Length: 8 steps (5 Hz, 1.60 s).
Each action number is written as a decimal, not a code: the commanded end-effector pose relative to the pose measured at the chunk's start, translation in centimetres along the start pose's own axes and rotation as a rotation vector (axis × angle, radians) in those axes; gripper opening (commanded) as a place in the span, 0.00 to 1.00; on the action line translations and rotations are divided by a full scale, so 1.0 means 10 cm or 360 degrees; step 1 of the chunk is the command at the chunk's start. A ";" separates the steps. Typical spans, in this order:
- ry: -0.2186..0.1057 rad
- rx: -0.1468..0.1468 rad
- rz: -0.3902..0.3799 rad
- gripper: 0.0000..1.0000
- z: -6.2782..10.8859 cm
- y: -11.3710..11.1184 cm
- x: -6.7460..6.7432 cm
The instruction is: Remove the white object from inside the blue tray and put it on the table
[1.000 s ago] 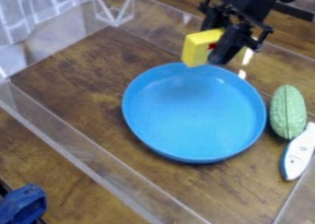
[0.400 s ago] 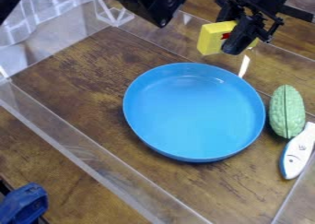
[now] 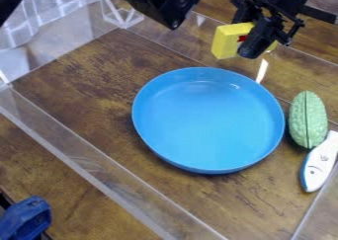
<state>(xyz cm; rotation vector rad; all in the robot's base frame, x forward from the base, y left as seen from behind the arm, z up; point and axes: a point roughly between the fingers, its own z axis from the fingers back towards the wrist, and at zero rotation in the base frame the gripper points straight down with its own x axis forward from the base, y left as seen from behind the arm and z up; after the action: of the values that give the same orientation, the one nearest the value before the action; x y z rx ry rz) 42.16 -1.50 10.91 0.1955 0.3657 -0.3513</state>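
Camera view showed the end effector (image 3: 251,39) pinching the yellow block (image 3: 232,40) beyond the blue tray (image 3: 209,120); an early release risked a tumble onto the tabletop (image 3: 93,91).

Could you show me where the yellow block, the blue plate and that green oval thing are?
yellow block (image 3: 232,40), camera view, its front face.
blue plate (image 3: 199,135), camera view, bare middle.
green oval (image 3: 309,119), camera view, its middle.

the yellow block (image 3: 232,40) sits at the black end effector (image 3: 254,41), held up above the far rim of the round blue plate (image 3: 209,120) rather than on it. the plate lies bare on the dark wooden tabletop (image 3: 93,86). to its right rest a green oval (image 3: 309,120) and, just beside it, a white blue-marked item (image 3: 319,163).
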 end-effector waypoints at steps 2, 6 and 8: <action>-0.0133 -0.0051 -0.0043 1.00 0.14 0.01 0.25; -0.0099 -0.0051 -0.0235 1.00 -0.20 -0.04 0.33; -0.0089 -0.0025 -0.0295 1.00 -0.32 0.05 0.38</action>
<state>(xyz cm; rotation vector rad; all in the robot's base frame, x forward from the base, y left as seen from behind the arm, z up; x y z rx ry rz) 44.13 -2.06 4.47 0.1302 0.3930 -0.5531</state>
